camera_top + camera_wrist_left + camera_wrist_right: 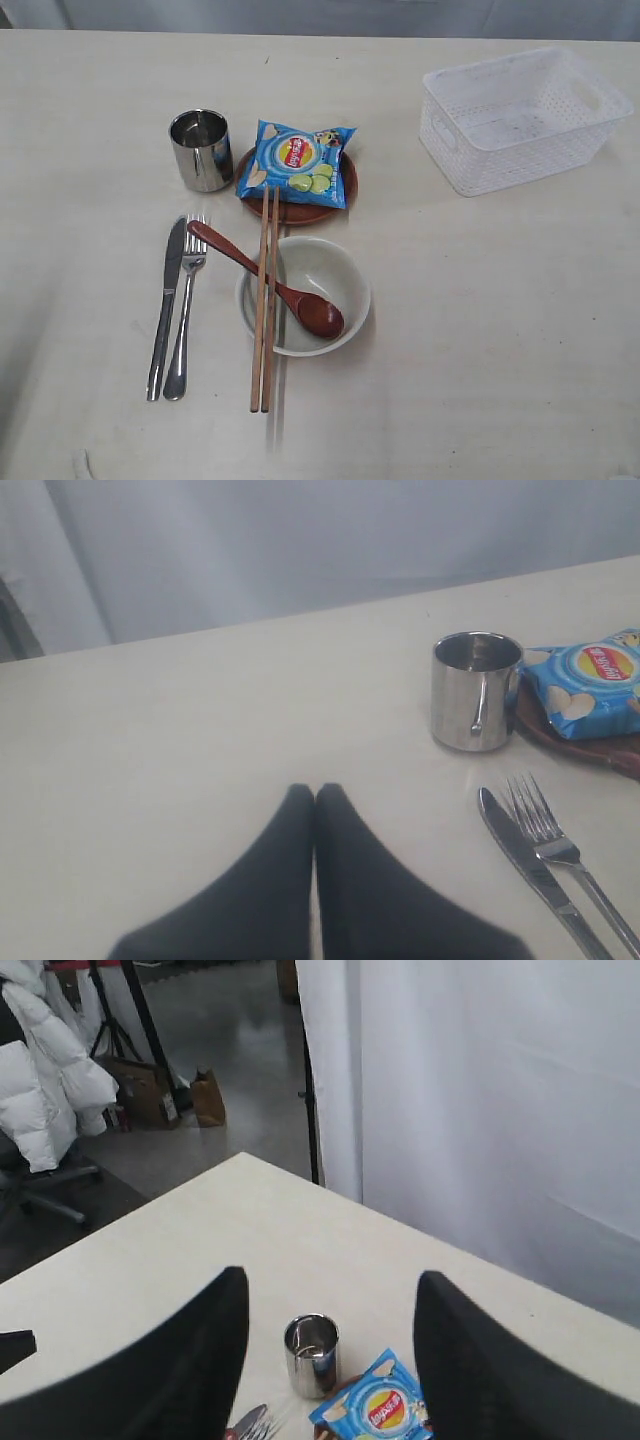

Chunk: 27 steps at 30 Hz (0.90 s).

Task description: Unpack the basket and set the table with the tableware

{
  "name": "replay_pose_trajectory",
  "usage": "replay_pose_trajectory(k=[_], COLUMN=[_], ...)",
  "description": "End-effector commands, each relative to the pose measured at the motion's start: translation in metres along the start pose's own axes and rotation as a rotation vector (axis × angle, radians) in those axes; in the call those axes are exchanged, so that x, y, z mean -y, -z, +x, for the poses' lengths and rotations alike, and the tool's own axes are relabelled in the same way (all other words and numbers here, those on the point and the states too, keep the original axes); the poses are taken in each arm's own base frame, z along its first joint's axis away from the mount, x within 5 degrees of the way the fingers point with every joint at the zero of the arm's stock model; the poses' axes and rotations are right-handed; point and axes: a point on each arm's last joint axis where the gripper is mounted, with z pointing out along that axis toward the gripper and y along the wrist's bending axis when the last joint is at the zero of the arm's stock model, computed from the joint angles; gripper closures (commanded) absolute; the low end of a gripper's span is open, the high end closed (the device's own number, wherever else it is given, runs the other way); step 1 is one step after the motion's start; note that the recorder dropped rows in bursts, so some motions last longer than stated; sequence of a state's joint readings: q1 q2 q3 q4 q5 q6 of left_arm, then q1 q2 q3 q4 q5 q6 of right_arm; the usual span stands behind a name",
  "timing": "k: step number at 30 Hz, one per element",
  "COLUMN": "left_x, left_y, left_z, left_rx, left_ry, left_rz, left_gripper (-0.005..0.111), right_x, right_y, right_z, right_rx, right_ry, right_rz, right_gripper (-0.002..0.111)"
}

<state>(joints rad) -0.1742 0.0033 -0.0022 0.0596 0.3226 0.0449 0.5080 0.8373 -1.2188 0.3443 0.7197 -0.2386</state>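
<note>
The white basket (520, 118) stands empty at the table's (480, 330) back right. A steel cup (201, 150) (475, 690) (311, 1355) stands beside the brown plate (300, 208), which carries a blue chip bag (297, 163) (590, 683) (380, 1408). Knife (166, 305) (535, 868) and fork (186, 305) (560, 855) lie side by side. The wooden spoon (270, 282) and chopsticks (266, 300) rest across the off-white bowl (335, 270). Neither gripper shows in the exterior view. My left gripper (315, 792) is shut and empty above bare table. My right gripper (332, 1285) is open, high above the table.
Beyond the table's far corner, the right wrist view shows a white curtain (480, 1090), a dark stand (312, 1110), a chair with a white jacket (40, 1070) and a brown bag (208, 1098) on the floor.
</note>
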Motion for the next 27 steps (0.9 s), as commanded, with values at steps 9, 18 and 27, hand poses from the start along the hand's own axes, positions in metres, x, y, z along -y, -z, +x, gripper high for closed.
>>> replay_pose_trajectory(k=[9, 18, 27], left_x=[0.000, 0.000, 0.000], left_y=[0.000, 0.000, 0.000], left_z=[0.001, 0.001, 0.001], left_rx=[0.002, 0.002, 0.002], left_ry=[0.009, 0.009, 0.009], left_rz=[0.000, 0.000, 0.000], left_gripper=[0.107, 0.107, 0.107], right_x=[-0.027, -0.045, -0.058], right_y=[0.119, 0.198, 0.255], right_z=[0.004, 0.028, 0.059], right_rx=[0.285, 0.505, 0.674], right_ry=[0.085, 0.131, 0.171], right_rz=[0.003, -0.003, -0.007], right_gripper=[0.059, 0.059, 0.059])
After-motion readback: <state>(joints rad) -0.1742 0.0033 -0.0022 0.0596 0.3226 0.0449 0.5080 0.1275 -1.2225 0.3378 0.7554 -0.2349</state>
